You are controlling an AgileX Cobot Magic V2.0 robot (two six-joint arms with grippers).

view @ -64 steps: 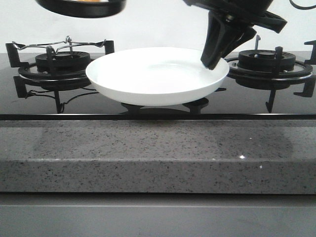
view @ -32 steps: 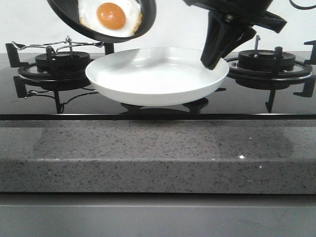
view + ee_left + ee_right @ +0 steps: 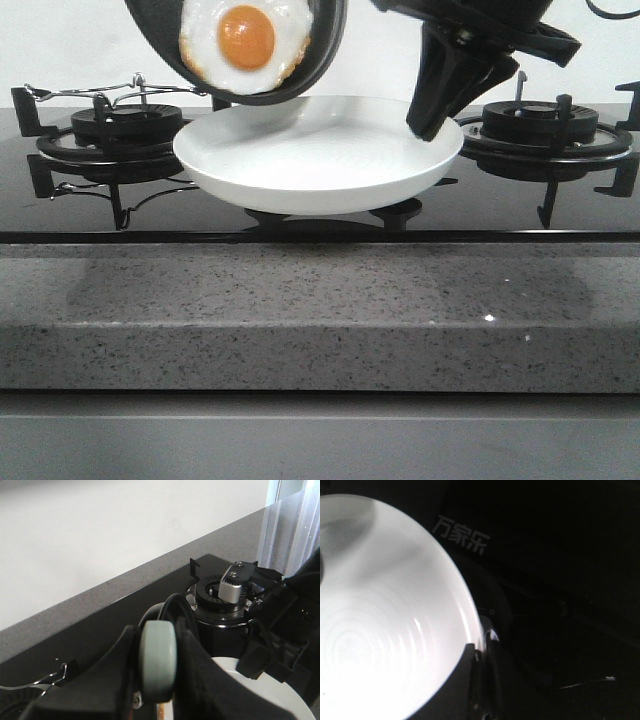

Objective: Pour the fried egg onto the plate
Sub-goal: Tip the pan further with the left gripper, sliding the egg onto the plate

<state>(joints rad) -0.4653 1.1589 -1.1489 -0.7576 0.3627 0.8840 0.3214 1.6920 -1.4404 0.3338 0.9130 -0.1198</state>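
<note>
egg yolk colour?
Orange, on the fried egg in the tilted black pan; front view.

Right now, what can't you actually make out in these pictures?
- Front view: the black round frying pan is cut off by the top edge; its handle and the left hand holding it are unseen.
- Left wrist view: the hand's own fingers hide the fried egg.
- Right wrist view: glare washes out the glossy white plate; beyond it is darkness.

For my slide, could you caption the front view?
Tilted pan holds the fried egg above the plate.
</note>
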